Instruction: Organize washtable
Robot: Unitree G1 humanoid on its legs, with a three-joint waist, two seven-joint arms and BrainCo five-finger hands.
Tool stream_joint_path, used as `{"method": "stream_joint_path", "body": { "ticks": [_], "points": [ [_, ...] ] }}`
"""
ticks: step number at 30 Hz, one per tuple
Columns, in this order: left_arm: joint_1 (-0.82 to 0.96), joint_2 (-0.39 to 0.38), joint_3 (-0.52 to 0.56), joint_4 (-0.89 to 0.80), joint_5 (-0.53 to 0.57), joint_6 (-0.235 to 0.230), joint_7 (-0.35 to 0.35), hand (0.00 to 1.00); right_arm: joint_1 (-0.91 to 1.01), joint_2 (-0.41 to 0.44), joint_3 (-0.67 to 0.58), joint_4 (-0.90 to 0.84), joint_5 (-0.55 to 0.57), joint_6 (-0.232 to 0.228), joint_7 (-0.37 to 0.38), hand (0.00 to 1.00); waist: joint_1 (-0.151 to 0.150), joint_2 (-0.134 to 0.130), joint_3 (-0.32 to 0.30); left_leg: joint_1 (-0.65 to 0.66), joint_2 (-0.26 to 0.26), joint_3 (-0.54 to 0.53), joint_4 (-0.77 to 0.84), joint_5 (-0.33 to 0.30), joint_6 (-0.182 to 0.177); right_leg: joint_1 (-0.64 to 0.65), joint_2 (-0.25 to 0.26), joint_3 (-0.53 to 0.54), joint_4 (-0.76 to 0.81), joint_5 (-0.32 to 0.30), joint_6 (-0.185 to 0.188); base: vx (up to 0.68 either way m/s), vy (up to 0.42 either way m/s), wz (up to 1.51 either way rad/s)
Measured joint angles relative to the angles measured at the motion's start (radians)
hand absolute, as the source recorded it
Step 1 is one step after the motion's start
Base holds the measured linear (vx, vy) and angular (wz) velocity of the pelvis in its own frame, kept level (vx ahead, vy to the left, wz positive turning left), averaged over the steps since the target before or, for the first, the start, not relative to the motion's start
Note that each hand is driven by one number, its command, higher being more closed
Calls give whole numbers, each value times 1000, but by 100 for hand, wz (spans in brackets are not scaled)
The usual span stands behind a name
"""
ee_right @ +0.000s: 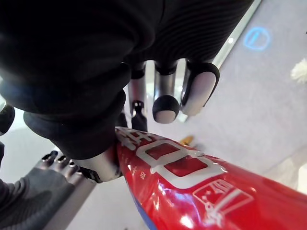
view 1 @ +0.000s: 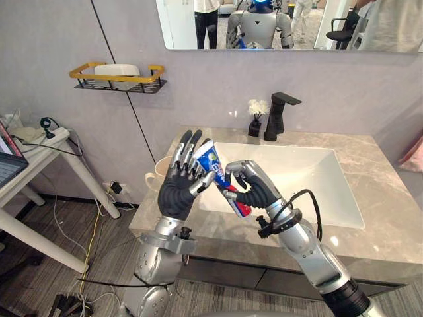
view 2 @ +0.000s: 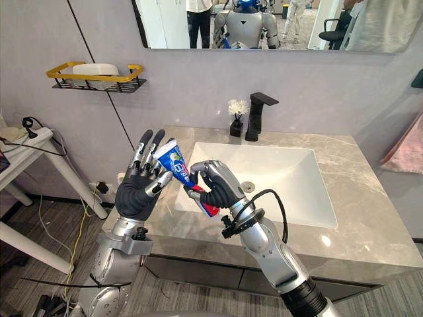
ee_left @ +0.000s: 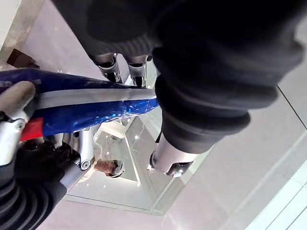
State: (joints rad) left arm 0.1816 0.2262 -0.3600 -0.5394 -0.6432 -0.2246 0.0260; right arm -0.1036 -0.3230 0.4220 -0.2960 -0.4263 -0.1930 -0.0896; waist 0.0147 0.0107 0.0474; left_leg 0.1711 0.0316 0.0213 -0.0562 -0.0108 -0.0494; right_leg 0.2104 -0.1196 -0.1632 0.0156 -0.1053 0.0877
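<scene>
Right hand (view 1: 256, 190) curls its fingers and thumb round the red lower end of a toothpaste tube (view 1: 213, 162), holding it tilted in the air above the front left corner of the sink (view 1: 301, 175). Left hand (view 1: 176, 193) stands upright just beside it, its palm toward the camera and its fingers straight and spread, touching the tube's blue upper end. From the left wrist, the blue end lies across those straight fingers (ee_left: 112, 67), not clasped by them. From the right wrist, the red end sits close under the curled fingertips (ee_right: 199, 91).

The tube hangs clear of the grey marble tabletop (view 1: 390, 221), between the two hands. A cream cup (view 1: 157, 173) stands on the tabletop at the left of the sink, partly hidden behind the left hand. At the back edge, a black faucet (view 1: 279, 115) rises behind the white basin, with a small dark vase of white flowers (view 1: 256, 117) just beside it on the left.

On the wall to the left, a black and yellow wire shelf (view 1: 149, 82) carries a white bar of soap (view 1: 117, 69). A mirror (view 1: 198, 26) runs along the top of the wall. A white side table (view 1: 36, 148) stands on the floor, well apart to the left of the tabletop. A pink towel (view 1: 414, 155) hangs at the far right.
</scene>
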Motion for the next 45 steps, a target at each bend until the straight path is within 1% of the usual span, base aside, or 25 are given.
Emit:
{"method": "stream_joint_path", "body": {
  "ticks": [4,9,14,18,23,25,28,30,31,38,42,45],
  "points": [
    [41,-7,54,3,28,2,-3,0,3,-1,-1,0,-8,0,4,100,1,0,0,1,-2,-5,-1,0,0,0,-1,-1,0,0,0,0,0,0],
    [45,-7,62,31,29,3,-9,0,4,-2,0,0,-8,0,8,100,1,-1,1,3,-4,-12,-8,5,1,1,-3,-4,0,0,0,-29,-8,2],
    [46,-6,71,40,28,10,-28,0,4,-22,1,0,-9,0,15,100,1,-5,4,7,-5,-15,-14,7,2,1,-3,-5,0,0,1,-22,-7,0],
    [46,-4,68,42,26,21,-44,0,2,-47,13,0,-10,0,29,100,1,-5,5,7,-6,-15,-15,7,2,1,-3,-5,0,-1,1,-35,-11,0],
    [46,13,34,43,17,24,-52,0,-15,-71,30,0,-10,-1,31,100,1,-5,5,8,-6,-16,-15,7,2,2,-3,-5,0,-1,1,-22,-7,0],
    [45,17,23,43,9,24,-69,0,-27,-80,41,0,-10,-6,32,100,1,-5,6,9,-6,-15,-16,7,2,2,-4,-5,0,-1,1,-39,-11,0],
    [45,28,-7,44,-14,25,-70,0,-31,-88,55,16,-10,-25,39,100,1,-5,7,10,-6,-15,-17,8,2,3,-4,-5,0,-1,1,-11,-3,0],
    [44,37,-8,47,-17,25,-70,0,-34,-97,62,16,-10,-27,40,100,0,-5,8,11,-6,-15,-17,8,2,3,-4,-4,0,-1,1,0,0,0],
    [43,40,-10,49,-17,25,-70,100,-40,-98,67,16,-10,-27,41,100,0,-6,9,11,-6,-15,-17,8,2,3,-4,-4,0,-1,1,0,0,0],
    [31,52,-26,62,-26,22,-68,100,-65,-138,100,18,-10,-40,47,100,0,-5,18,16,-7,-16,-35,19,4,1,-4,-6,1,-1,1,-5,-2,0],
    [24,52,-29,75,-32,10,-65,100,-65,-155,135,18,-17,-67,51,100,0,-4,19,16,-8,-16,-35,19,4,1,-5,-6,1,-1,1,-28,-8,0],
    [-8,54,-30,79,-31,9,-64,100,-65,-157,135,18,-17,-71,50,100,0,-4,19,16,-8,-16,-35,20,4,1,-5,-6,2,-1,1,-42,-9,0]
  ]
}}
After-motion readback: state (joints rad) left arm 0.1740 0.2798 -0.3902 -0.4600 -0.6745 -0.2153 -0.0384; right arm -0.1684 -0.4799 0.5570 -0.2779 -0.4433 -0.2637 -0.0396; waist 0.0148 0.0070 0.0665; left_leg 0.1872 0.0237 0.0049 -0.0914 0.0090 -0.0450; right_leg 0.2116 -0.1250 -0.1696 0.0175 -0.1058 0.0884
